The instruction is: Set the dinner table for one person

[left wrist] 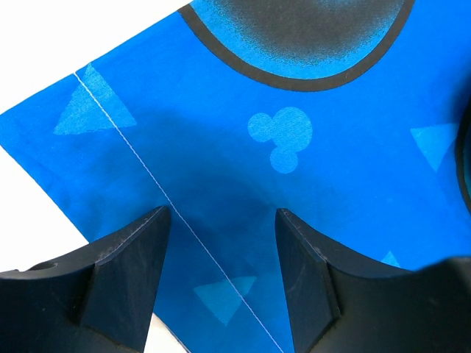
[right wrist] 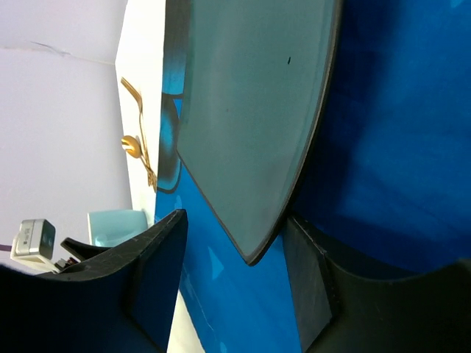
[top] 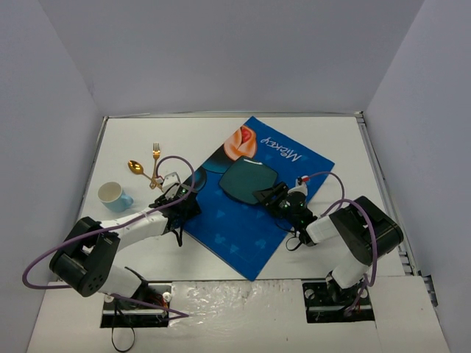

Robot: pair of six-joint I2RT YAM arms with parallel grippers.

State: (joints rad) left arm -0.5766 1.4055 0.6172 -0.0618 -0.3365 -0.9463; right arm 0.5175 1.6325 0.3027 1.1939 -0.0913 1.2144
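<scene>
The white dinner table (top: 140,136) carries a blue cartoon-print mat (top: 243,220) lying askew. A dark teal plate (top: 248,179) lies on the mat. My right gripper (top: 269,195) is open at the plate's near-right rim. In the right wrist view the plate (right wrist: 250,110) has its corner between the spread fingers of the gripper (right wrist: 235,228); the right finger (right wrist: 309,265) is next to the rim, the left one is apart from it. My left gripper (top: 179,203) is open and empty over the mat's left edge, and in the left wrist view (left wrist: 223,220) only mat (left wrist: 221,154) lies between its fingers.
A gold spoon (top: 135,168) and a gold fork (top: 156,159) lie on the table left of the mat. A light blue cup (top: 114,195) stands near the left edge. Grey walls close in the table on the left, right and far sides.
</scene>
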